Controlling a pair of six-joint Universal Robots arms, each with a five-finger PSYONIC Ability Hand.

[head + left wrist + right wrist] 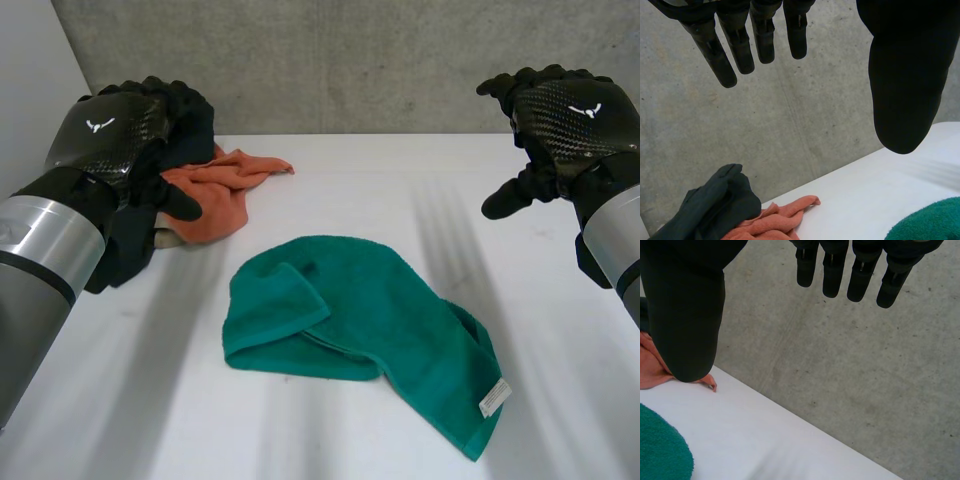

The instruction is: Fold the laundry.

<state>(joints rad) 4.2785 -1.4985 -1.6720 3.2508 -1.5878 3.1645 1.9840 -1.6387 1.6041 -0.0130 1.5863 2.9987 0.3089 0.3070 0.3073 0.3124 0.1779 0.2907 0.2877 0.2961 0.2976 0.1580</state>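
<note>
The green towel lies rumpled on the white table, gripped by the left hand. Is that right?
Not quite. The towel does lie rumpled on the table, but the left hand is not gripping it: the head view shows that hand open, apart from it, near the orange cloth.

We see a green towel [370,300] in the lower middle of the head view, lying loosely crumpled rather than spread flat. Its left end is doubled over on itself into a rounded flap. The rest stretches diagonally towards the lower right, where a small white tag [494,397] sits at its edge near the corner. In the upper left we find an orange cloth [215,190], bunched and wrinkled, touching a dark garment [130,250] heaped at its left. The orange cloth lies near the towel without touching it.
</note>
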